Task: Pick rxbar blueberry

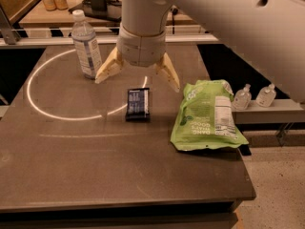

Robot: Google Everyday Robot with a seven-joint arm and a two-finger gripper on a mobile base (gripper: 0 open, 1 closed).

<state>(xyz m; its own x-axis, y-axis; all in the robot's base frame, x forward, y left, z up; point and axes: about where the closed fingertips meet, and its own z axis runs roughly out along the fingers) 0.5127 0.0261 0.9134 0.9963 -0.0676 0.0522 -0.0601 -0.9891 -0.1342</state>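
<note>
The rxbar blueberry (137, 103) is a small flat dark navy bar with white print, lying flat near the middle of the dark table (95, 166). My gripper (137, 80) hangs just above and behind it, fingers spread wide apart, one tan fingertip (106, 73) to the bar's left and the other to its right. The gripper is open and holds nothing. It does not touch the bar.
A clear plastic water bottle (86, 44) stands upright at the back left. A large light-green snack bag (206, 115) lies at the right, close to the table's right edge. Small bottles (242, 98) sit on a ledge beyond that edge.
</note>
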